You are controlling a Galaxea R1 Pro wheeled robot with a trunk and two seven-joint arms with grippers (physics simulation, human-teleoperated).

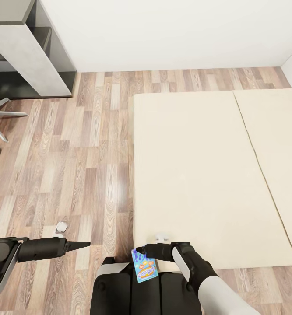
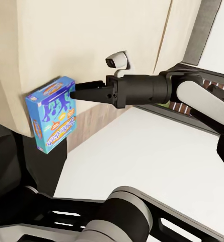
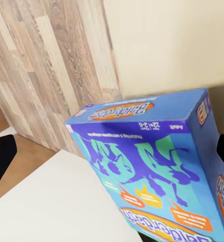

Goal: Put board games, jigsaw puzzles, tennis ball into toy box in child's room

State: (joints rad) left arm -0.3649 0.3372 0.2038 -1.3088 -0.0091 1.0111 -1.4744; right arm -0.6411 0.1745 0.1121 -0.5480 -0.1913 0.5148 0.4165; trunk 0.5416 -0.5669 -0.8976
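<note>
- The blue cartoon board game [image 1: 144, 265] hangs in the right pincer [image 1: 142, 251], low in front of the robot's trunk, just off the near edge of the bed [image 1: 194, 175]; the left wrist view shows the fingers clamped on the box's edge [image 2: 50, 113].
- The right wrist view looks straight onto the box's printed face [image 3: 157, 171], with plank floor [image 1: 75, 166] and mattress behind it.
- The left pincer [image 1: 82, 244] reaches out over the floor with its fingers spread open, holding nothing.
- The mattress that shows is bare: no second game box lies on the visible part.
- A dark-and-grey piece of furniture [image 1: 36, 57], perhaps the table's end, stands at the far left by the wall; no toy box, puzzles or ball appear.
- Judgement: one bed game is lifted, not yet delivered. It must be carried to the toy box; how many other toys are already packed cannot be told.
</note>
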